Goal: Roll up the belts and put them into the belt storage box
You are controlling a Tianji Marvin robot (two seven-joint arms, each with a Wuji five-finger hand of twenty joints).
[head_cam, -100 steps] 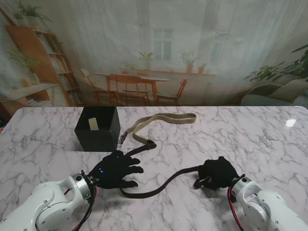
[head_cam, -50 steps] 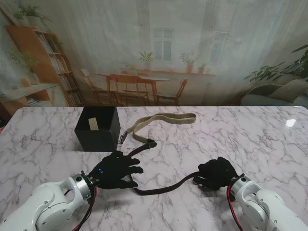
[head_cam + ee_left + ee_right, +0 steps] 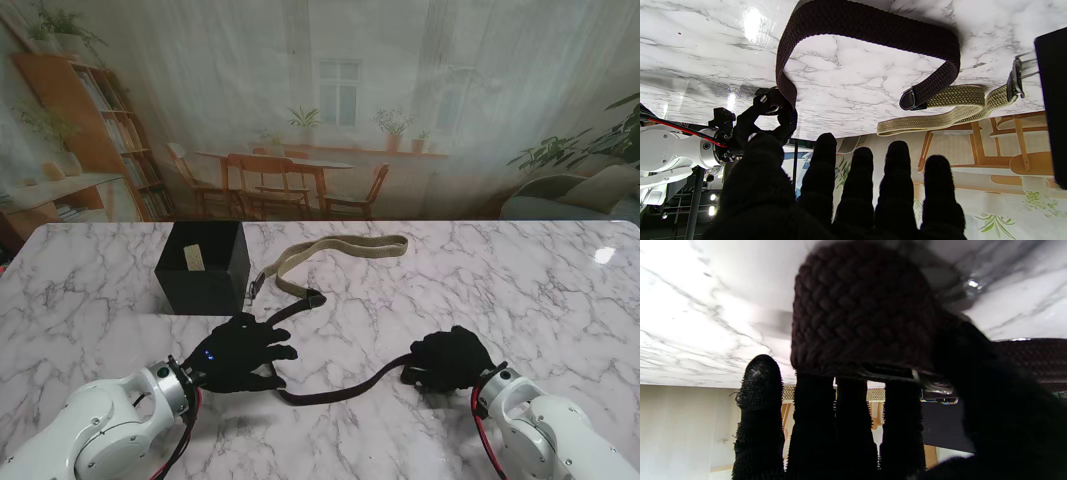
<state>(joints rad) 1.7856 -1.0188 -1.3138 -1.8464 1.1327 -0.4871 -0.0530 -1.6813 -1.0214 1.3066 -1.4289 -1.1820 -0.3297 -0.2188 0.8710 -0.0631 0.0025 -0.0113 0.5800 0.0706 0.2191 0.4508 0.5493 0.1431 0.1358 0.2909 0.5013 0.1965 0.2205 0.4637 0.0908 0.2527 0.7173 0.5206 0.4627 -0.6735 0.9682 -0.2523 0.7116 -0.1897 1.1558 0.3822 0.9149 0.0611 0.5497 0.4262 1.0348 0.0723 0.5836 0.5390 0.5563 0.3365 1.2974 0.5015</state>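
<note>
The dark braided belt (image 3: 335,390) runs from its tip (image 3: 312,298) under my left hand (image 3: 240,352) and curves on to my right hand (image 3: 450,362). That hand is shut on the belt's other end, which is curled into a small roll (image 3: 860,306) against the fingers (image 3: 846,426). My left hand lies flat with its fingers (image 3: 857,186) spread, holding nothing. In the left wrist view the dark belt (image 3: 867,30) loops across the marble. A tan woven belt (image 3: 340,248) lies farther from me, beside the black storage box (image 3: 200,265).
The box is open-topped with a small pale tag inside. The tan belt's metal buckle (image 3: 1015,80) lies right by the box wall (image 3: 1052,100). White marble table (image 3: 540,290) stretches to my right and ends at the backdrop.
The slack loop of dark belt near my left hand has been drawn toward my right hand. The right hand has curled tighter. The left hand has stayed put.
</note>
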